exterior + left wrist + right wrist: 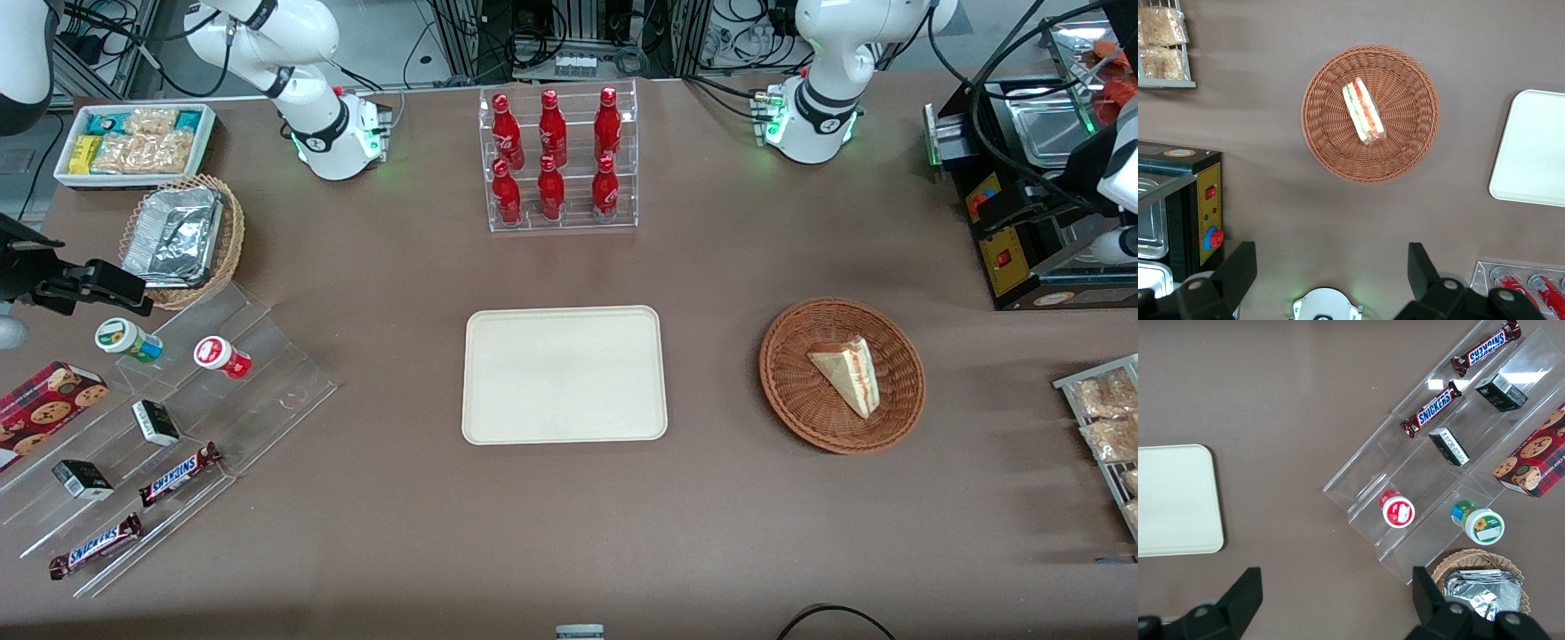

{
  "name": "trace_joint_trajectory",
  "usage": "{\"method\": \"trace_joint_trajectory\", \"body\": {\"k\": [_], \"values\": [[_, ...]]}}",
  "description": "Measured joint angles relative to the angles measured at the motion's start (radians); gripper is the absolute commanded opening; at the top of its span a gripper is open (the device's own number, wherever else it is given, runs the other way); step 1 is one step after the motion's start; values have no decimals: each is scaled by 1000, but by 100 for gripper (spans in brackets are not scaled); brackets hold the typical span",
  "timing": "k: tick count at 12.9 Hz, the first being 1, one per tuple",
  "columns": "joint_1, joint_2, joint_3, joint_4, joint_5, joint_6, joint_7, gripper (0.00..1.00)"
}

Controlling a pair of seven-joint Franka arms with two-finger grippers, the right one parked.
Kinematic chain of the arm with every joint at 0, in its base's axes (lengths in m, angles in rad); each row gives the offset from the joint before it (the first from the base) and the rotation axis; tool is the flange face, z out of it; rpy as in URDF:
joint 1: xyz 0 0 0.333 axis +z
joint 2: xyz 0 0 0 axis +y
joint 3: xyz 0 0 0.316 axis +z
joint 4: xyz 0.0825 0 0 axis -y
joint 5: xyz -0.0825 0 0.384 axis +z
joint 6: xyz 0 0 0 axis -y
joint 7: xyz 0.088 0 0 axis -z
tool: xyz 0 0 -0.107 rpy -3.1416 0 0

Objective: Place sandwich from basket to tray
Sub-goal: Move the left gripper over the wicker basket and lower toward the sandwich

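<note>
— Nearest us, our tray (564, 373) lies bare on the desk (569, 533), and the basket (791, 400) sits beside it toward the working arm's end.

— Yes, with the sandwich (847, 373) resting on its side in that basket. Our claw (1331, 270) hangs high above, fingers spread, holding nothing.

— Then we should descend straight over the wedge, fingers either side of its bread faces, and pinch gently; the clear wrap may slip.

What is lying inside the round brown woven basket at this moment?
Only the sandwich lies in the basket, red and green filling showing. The weave under it is covered. The gripper is open above the table, apart from both.
</note>
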Motion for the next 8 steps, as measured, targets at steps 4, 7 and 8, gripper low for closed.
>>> {"method": "trace_joint_trajectory", "body": {"k": [4,7,8], "values": [[0,2,0,-2,0,27,0,100],[0,5,2,-56,-2,60,0,100],[0,3,2,-97,-1,96,0,100]]}}
